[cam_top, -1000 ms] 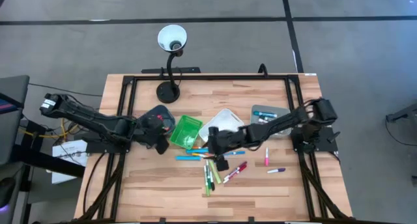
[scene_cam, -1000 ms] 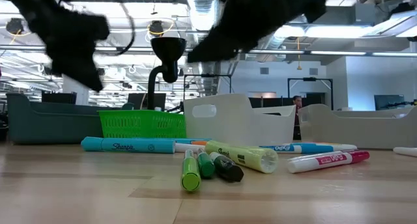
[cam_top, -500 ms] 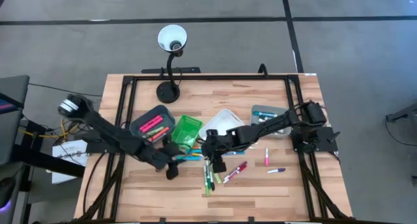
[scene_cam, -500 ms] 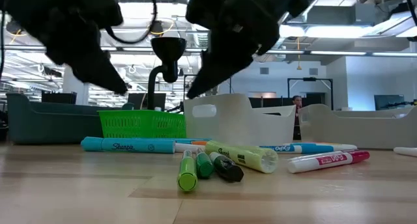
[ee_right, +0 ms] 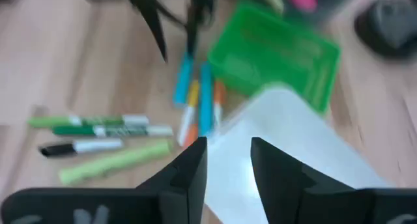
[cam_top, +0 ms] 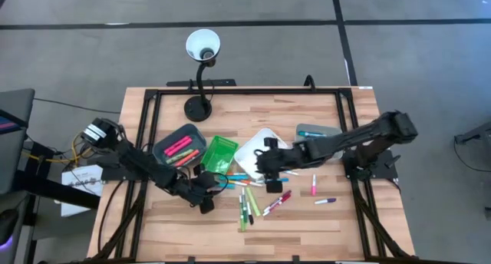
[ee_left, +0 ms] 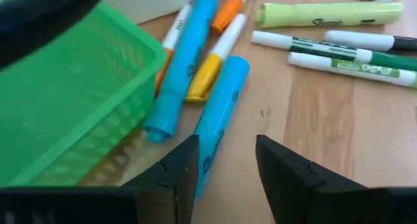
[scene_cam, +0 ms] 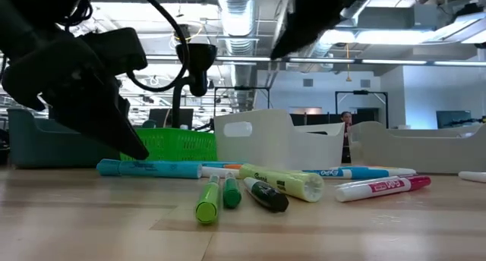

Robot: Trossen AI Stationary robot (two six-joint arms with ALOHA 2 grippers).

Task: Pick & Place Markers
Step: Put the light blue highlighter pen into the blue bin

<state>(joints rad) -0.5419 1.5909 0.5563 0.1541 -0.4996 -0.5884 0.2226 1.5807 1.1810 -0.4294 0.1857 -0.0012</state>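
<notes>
Markers lie loose in the middle of the table: blue ones (cam_top: pixel 230 177) beside the green basket, green ones (cam_top: pixel 245 206), red and pink ones (cam_top: pixel 278 201), a purple one (cam_top: pixel 325 200). My left gripper (cam_top: pixel 213 190) is low over the table and open. In its wrist view the fingers (ee_left: pixel 226 146) stand on either side of the near end of a blue marker (ee_left: pixel 220 113). That marker also shows in the low view (scene_cam: pixel 144 168). My right gripper (cam_top: pixel 270 170) is open and empty, raised above the white bin's near rim (ee_right: pixel 280 139). My left gripper comes in low and slanting from the table's near left, its fingers along the blue marker. One finger (ee_left: pixel 182 168) stands right beside the marker's end (ee_left: pixel 207 162), which lies flat on the table. I cannot tell whether it touches.
Four bins stand behind the markers: a dark grey one with pink markers (cam_top: pixel 178 145), the green basket (cam_top: pixel 218 154), the white bin (cam_top: pixel 265 143) and a pale one with blue markers (cam_top: pixel 314 133). A gooseneck lamp (cam_top: pixel 201 64) stands at the far edge. The near table (cam_top: pixel 307 233) is bare wood.
My left gripper has left the dark grey bin, moving toward the near edge and right, then down to the blue markers. My right gripper dipped to the green markers, then rose and moved right and toward the far edge, over the white bin. The green and black markers have shifted slightly.
</notes>
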